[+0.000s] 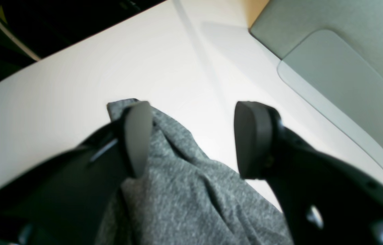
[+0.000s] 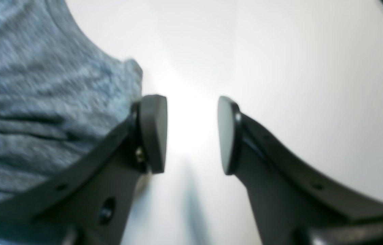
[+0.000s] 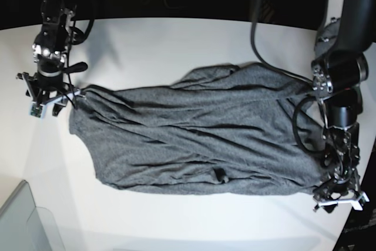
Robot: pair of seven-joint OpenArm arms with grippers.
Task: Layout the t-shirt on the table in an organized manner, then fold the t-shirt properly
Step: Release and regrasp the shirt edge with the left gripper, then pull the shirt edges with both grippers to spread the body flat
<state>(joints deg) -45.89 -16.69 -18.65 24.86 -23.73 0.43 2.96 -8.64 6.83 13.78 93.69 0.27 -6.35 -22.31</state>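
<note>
Grey knit t-shirt [image 1: 191,190] lies between the left gripper [image 1: 191,139]'s parted, empty fingers; beside — not between — the right gripper [image 2: 191,134]'s open fingers; overhead, wrinkled lengthwise across the white surface [image 3: 176,39] — arms at opposite ends.

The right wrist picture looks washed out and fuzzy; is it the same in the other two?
Right wrist view: glare whitens the table between the pincer tips, and the t-shirt is smeared. Left wrist view: softer, the shirt weave still readable, the grey bin hazy. Base view: sharp, evenly lit.
</note>
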